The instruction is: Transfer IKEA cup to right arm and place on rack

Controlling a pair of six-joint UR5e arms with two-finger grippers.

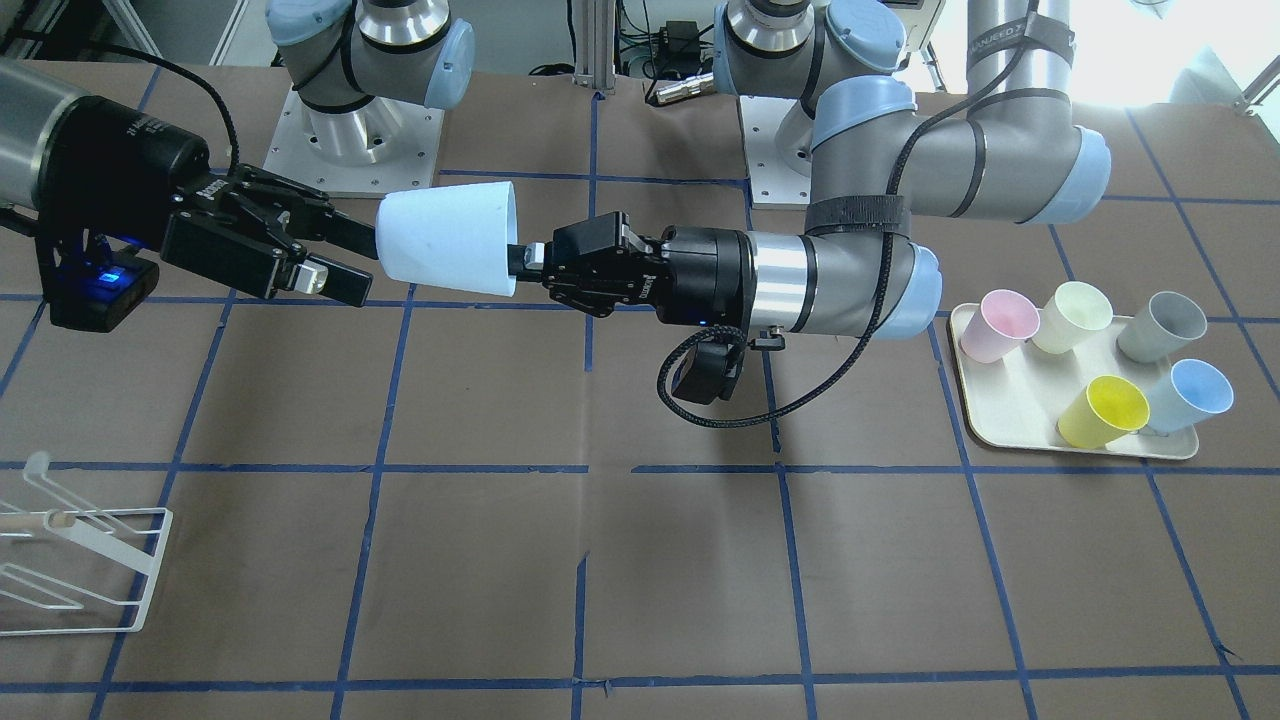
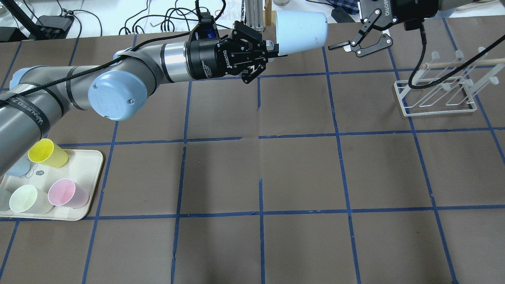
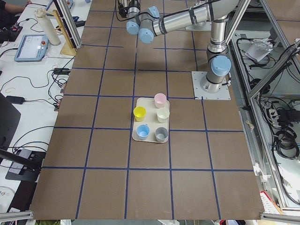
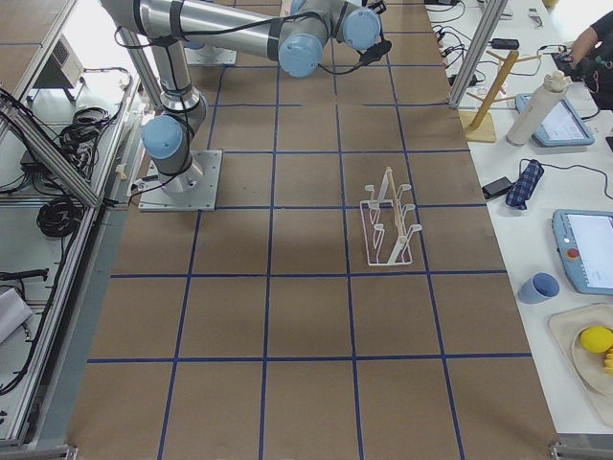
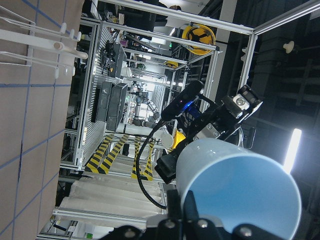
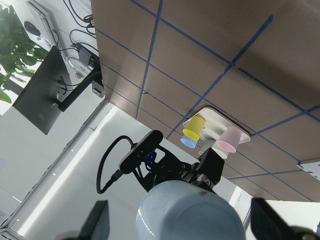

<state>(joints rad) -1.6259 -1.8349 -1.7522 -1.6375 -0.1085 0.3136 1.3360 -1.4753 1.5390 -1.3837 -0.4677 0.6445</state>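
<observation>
The pale blue IKEA cup (image 1: 450, 240) is held level in the air, on its side. My left gripper (image 1: 522, 262) is shut on its rim, with one finger inside the mouth; it also shows in the overhead view (image 2: 276, 49). My right gripper (image 1: 365, 258) is open, its fingertips right at the cup's closed base, one on each side. In the right wrist view the cup's base (image 6: 190, 212) sits between the wide-spread fingers (image 6: 97, 225). The white wire rack (image 2: 438, 90) stands on the table to my right, with nothing on it.
A cream tray (image 1: 1000, 410) on my left holds pink (image 1: 997, 322), pale green (image 1: 1072, 313), grey (image 1: 1165, 325), yellow (image 1: 1103, 410) and blue (image 1: 1192, 392) cups. A looped black cable (image 1: 720, 400) hangs under the left wrist. Brown paper with blue tape lines covers the table.
</observation>
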